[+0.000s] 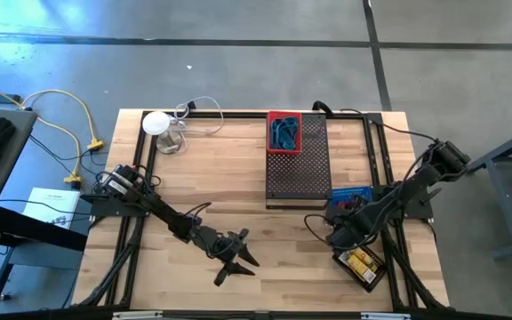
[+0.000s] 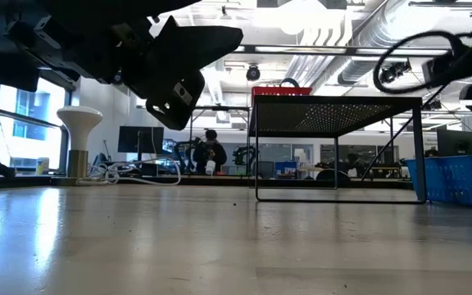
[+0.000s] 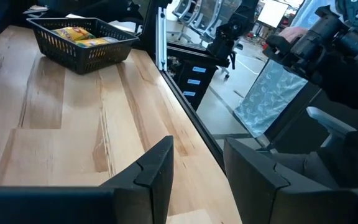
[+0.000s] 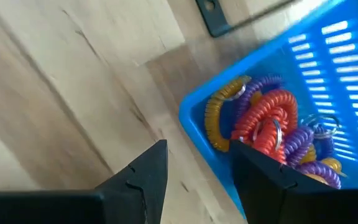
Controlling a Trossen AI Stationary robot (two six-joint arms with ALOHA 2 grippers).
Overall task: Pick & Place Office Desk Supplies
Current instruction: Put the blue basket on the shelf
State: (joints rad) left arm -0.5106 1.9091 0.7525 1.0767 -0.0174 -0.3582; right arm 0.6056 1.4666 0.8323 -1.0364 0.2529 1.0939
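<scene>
A blue basket (image 4: pixel 328 56) near the table's right edge holds several coiled loops (image 4: pixel 266 118) in red, purple and orange. My right gripper (image 4: pixel 197 177) hangs open, pointing steeply down, over the basket's corner and the bare wood beside it; in the high view the gripper (image 1: pixel 338 236) is just nearer than the basket (image 1: pixel 352 194). My left gripper (image 1: pixel 236 260) stands open and level above the table's near middle, with nothing between its fingers (image 3: pixel 157 168). A black basket (image 3: pixel 82 43) with yellow packets (image 3: pixel 73 34) sits at the near right.
A black perforated tray (image 1: pixel 300 169) stands at the far middle, with a red basket (image 1: pixel 284 116) of blue-green items on its far end. A white round object (image 1: pixel 156 123) with a cable stands at the far left. Bare wood lies between the two arms.
</scene>
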